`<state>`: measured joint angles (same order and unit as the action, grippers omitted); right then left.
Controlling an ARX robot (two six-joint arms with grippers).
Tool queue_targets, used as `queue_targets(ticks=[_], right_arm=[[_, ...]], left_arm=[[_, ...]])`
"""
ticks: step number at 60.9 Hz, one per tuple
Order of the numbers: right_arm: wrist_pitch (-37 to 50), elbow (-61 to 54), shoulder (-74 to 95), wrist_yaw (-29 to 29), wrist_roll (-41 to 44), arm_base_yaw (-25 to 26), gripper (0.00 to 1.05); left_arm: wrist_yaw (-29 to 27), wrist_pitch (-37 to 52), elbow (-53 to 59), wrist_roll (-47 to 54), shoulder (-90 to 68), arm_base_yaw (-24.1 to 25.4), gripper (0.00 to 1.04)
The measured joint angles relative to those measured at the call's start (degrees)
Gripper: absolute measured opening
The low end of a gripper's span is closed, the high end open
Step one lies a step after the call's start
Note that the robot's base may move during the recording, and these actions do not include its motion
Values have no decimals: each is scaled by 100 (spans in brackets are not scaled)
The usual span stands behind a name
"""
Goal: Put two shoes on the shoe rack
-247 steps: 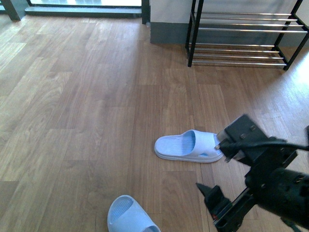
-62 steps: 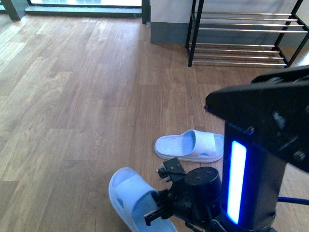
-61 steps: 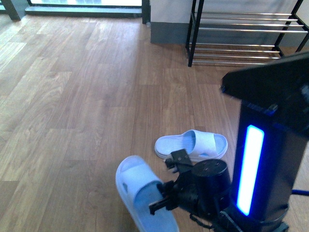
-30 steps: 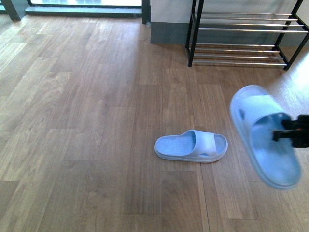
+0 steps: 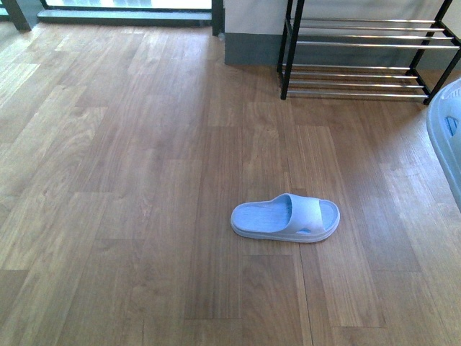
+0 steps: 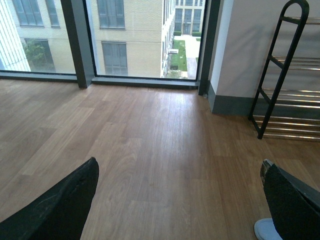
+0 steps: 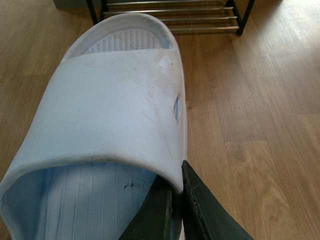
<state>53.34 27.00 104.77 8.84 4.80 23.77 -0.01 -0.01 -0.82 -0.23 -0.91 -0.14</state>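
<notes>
My right gripper (image 7: pixel 176 182) is shut on the strap edge of a pale blue-white slide sandal (image 7: pixel 120 105), held above the floor with its toe toward the shoe rack (image 7: pixel 170 15). In the front view only a part of this sandal (image 5: pixel 446 137) shows at the right edge, and the arm is out of view. The other slide sandal (image 5: pixel 285 218) lies on the wooden floor in the middle. The black-framed shoe rack (image 5: pixel 360 54) with chrome rods stands at the far right. My left gripper (image 6: pixel 180 200) is open and empty above the floor.
A grey skirting and wall corner (image 5: pixel 248 43) stand left of the rack. Large windows (image 6: pixel 135 37) with dark frames run along the far wall. In the left wrist view the rack's rounded side (image 6: pixel 280 65) is far off and a sandal tip (image 6: pixel 264 230) shows by one finger.
My right arm lifted the sandal from the near floor, swung it right across the front view and raised it; now only its edge shows at the right. The floor sandal has not moved.
</notes>
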Motion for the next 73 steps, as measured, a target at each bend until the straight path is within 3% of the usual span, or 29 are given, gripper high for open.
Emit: queue_targets(ticks=[73], right_arm=[[-20, -28, 9, 15, -2, 0, 2]], left_arm=[[0, -2, 0, 0, 0, 0, 95]])
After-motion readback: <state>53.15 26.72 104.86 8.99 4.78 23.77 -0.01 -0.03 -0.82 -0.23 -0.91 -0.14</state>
